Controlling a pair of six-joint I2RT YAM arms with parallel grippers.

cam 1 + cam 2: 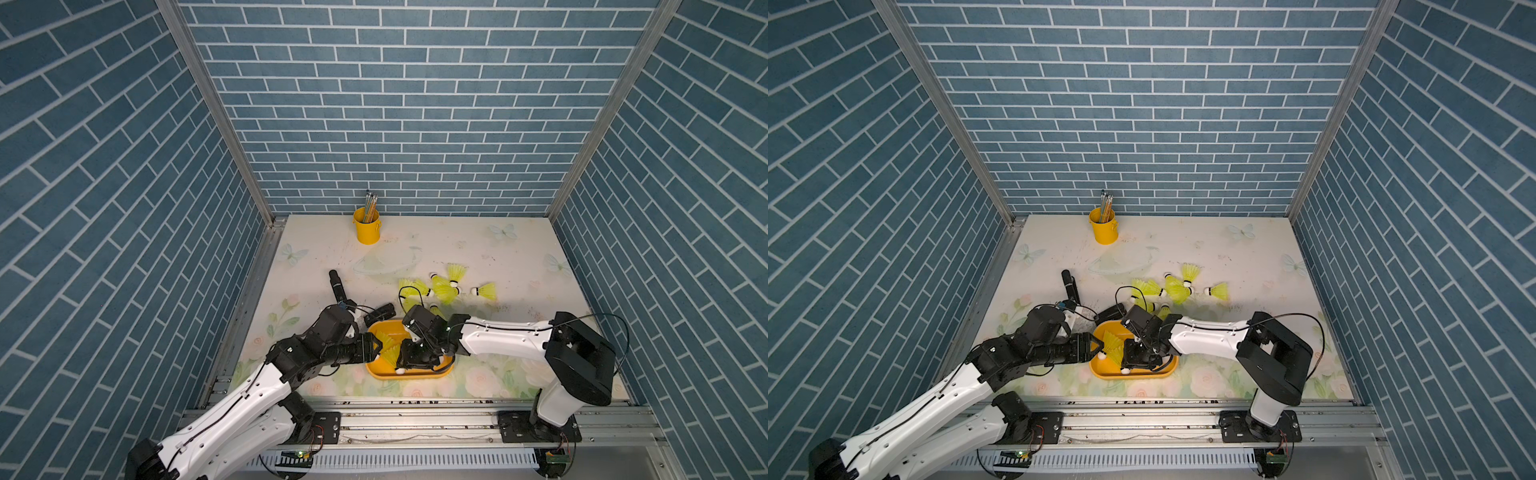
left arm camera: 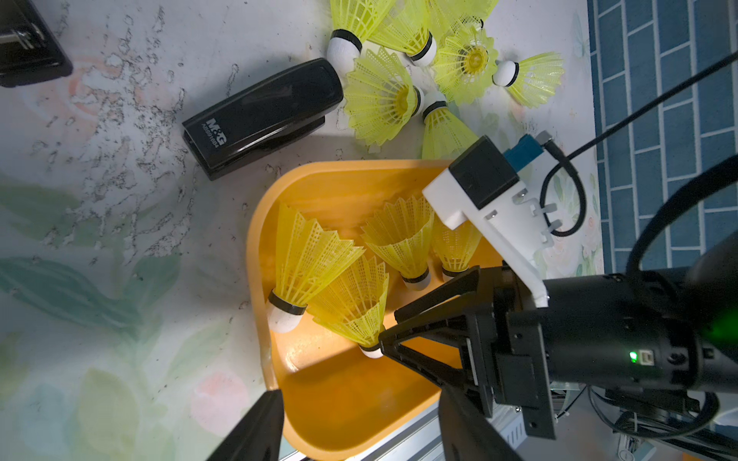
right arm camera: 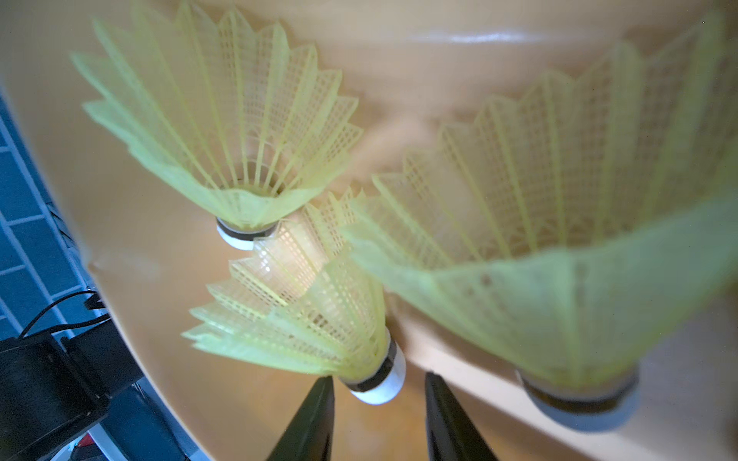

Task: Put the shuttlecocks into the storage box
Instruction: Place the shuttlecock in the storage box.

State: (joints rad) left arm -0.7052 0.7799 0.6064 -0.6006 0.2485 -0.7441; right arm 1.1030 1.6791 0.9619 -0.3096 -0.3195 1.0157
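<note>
Four shuttlecocks (image 2: 307,259): lying in the box, corks toward the near rim, skirts fanned toward the far side. Two of them overlap.
Box (image 1: 415,376): orange tray on the table (image 1: 498,249), near the middle and close to the near edge, with an arm on either side of it.
Right gripper (image 3: 379,377): low inside the box, fingers apart.
Shuttlecock (image 3: 331,319) at right gripper: its cork sits between the fingertips. One tip is at the skirt's edge and a gap shows at the other, so it is not clamped.
Left gripper (image 1: 376,346): fingers wide apart with nothing between them, over the box's left end. Contact with the rim cannot be told.
Pile (image 1: 444,289): about seven more shuttlecocks loose on the table, far-right of the box, mostly touching or overlapping. One lies a little apart on the right, and the nearest lies just beside the box's far rim.
Stapler (image 1: 379,314): black, just beyond the box's far-left corner and apart from it.
Black tube (image 1: 337,286): far-left of the stapler, lying flat.
Bucket (image 1: 366,232): yellow, upright by the far wall, left of centre.
Pencils (image 1: 370,203): standing in the bucket.
</note>
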